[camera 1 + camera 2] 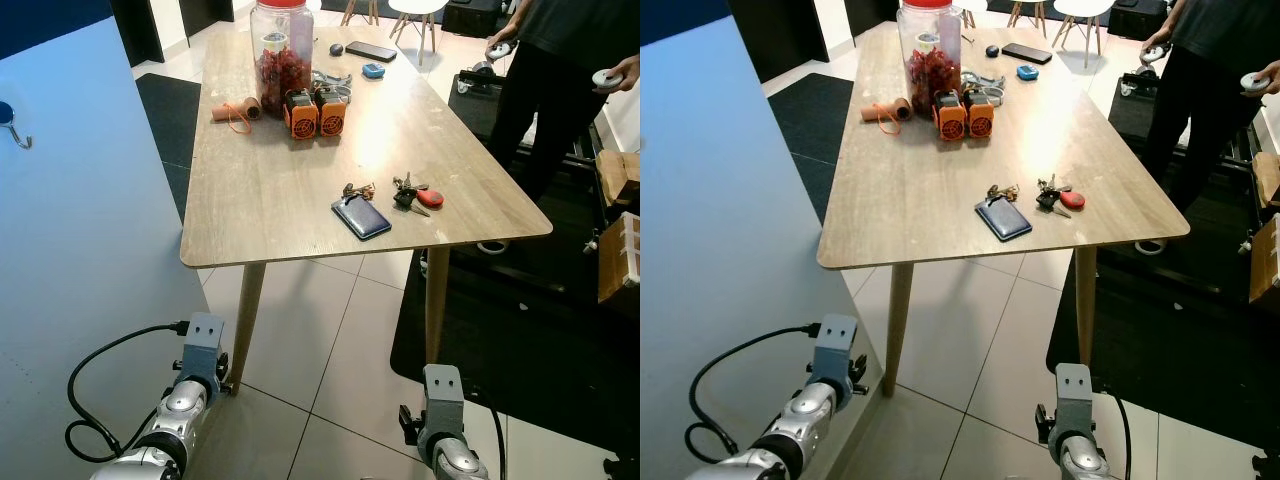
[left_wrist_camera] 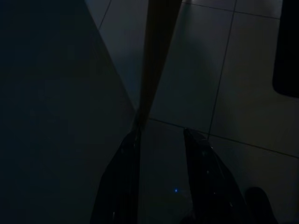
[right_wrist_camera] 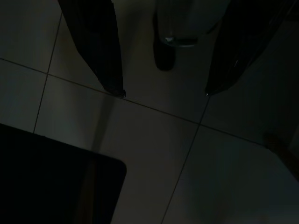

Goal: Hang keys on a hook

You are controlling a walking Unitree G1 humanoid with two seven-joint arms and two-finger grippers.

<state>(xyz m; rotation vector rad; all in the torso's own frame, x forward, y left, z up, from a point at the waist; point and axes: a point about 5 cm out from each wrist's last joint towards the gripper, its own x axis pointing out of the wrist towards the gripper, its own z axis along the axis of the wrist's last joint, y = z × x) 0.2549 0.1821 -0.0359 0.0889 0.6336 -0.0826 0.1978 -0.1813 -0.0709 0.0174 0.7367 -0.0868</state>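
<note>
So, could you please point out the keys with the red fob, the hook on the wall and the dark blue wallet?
keys with the red fob [image 1: 430, 198], left eye view, on the fob.
hook [image 1: 20, 137], left eye view, on its curved metal.
dark blue wallet [image 1: 362, 218], left eye view, on its cover.

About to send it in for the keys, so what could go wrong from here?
1. Two bunches lie close together: the brass-coloured keys touch the dark blue wallet, and the keys with the red fob lie beside them; the fingers may catch the wrong item.
2. A person in dark clothes stands at the wooden table's right side.
3. The small metal hook sits on the blue panel far left.
</note>
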